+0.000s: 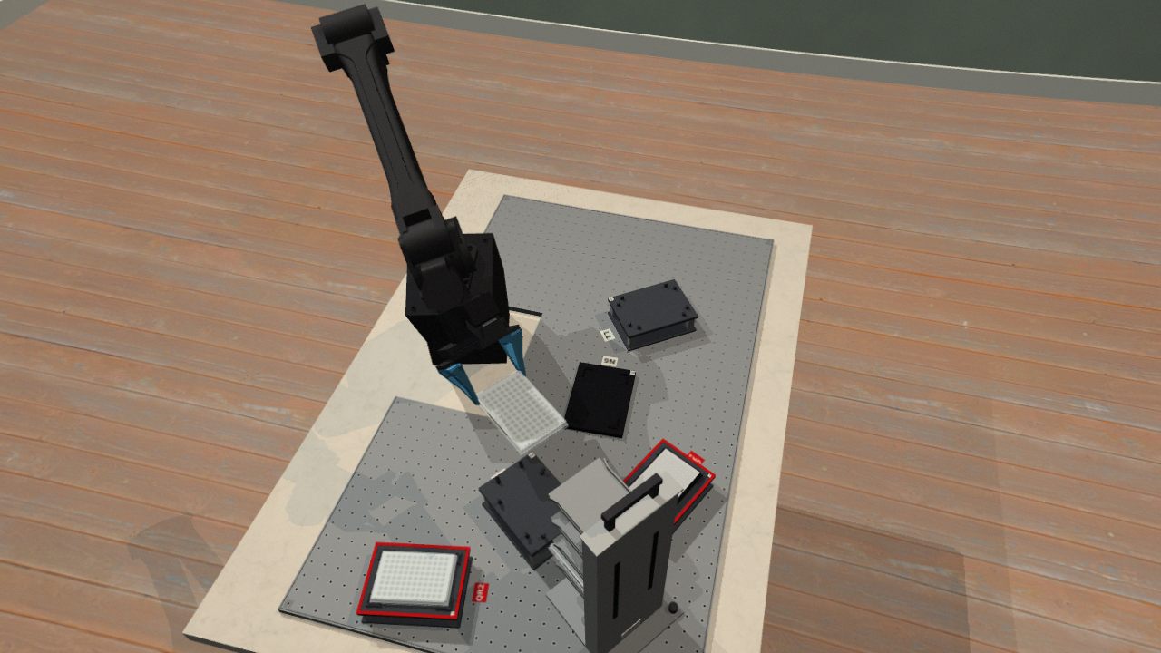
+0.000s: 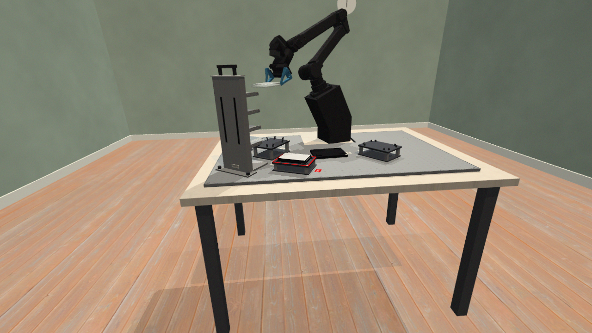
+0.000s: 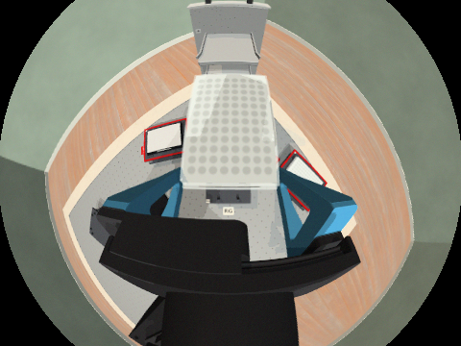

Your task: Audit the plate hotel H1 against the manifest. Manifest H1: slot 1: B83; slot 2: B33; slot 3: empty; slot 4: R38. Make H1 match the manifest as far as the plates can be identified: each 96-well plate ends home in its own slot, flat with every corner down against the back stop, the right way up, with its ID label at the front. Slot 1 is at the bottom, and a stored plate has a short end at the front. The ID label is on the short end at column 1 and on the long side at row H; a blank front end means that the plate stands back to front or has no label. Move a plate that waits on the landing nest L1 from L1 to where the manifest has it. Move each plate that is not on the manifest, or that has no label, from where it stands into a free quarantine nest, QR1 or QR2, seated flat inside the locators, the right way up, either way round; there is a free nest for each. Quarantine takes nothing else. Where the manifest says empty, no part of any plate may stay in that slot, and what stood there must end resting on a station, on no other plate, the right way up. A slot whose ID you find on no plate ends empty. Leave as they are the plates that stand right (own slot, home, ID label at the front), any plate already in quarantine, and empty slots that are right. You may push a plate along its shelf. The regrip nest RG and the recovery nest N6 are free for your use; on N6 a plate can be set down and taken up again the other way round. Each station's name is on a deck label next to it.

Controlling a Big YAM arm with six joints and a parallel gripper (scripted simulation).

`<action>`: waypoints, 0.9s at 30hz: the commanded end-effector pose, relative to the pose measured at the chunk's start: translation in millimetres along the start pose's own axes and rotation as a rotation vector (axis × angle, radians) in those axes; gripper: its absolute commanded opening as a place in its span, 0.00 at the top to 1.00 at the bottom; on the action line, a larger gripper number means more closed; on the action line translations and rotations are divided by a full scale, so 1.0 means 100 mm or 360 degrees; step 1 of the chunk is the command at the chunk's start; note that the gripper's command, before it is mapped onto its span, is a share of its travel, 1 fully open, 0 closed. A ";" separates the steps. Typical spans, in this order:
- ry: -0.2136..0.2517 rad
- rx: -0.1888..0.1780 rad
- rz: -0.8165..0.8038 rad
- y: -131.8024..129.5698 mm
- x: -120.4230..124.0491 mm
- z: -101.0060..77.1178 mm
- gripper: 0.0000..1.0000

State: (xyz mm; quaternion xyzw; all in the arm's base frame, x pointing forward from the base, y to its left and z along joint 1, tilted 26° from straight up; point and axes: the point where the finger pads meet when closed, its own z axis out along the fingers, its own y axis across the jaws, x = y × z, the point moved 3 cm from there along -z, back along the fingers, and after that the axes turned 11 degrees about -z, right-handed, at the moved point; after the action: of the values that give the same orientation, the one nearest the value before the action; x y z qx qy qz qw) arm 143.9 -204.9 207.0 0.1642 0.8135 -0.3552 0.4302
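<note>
My gripper [image 1: 496, 385] [image 2: 276, 82] [image 3: 230, 173] is shut on a clear 96-well plate [image 1: 521, 412] [image 2: 260, 84] [image 3: 230, 125], gripping it by one short end. The plate hangs in the air, roughly level, wells up, in front of the plate hotel H1 [image 1: 629, 551] [image 2: 227, 120] [image 3: 227, 15], at about the height of the top shelf [image 1: 586, 485] [image 3: 227, 48]. That shelf looks bare. Plate edges show in lower slots [image 1: 565, 551]; I cannot read any ID label.
Red-framed quarantine nest QR2 [image 1: 371, 574] [image 3: 146, 146] holds a plate [image 1: 414, 576]. QR1 [image 1: 701, 485] [image 2: 278, 162], beside the hotel, holds a white plate [image 1: 672, 471] [image 2: 293, 157]. The black N6 pad [image 1: 599, 399] [image 2: 327, 152], the L1 nest [image 1: 653, 312] [image 2: 379, 148] and the RG nest [image 1: 519, 503] [image 2: 271, 145] are bare.
</note>
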 end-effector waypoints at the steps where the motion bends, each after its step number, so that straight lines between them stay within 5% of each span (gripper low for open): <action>1: -0.0052 0.0025 -0.0005 -0.09 -0.19 -0.06 0.14; 15: -0.0027 -0.0003 0.0011 -0.06 -0.18 -0.04 0.14; 17: -0.0103 0.0041 0.0001 -0.16 -0.37 -0.07 0.14; 26: -0.0107 0.0042 0.0003 -0.17 -0.43 -0.02 0.14; 27: -0.0023 -0.0006 0.0012 -0.01 -0.14 0.08 0.14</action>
State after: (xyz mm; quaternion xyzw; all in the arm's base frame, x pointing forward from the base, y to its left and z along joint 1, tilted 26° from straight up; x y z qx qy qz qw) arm 150.5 -208.9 208.2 0.1659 0.8194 -0.3486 0.4236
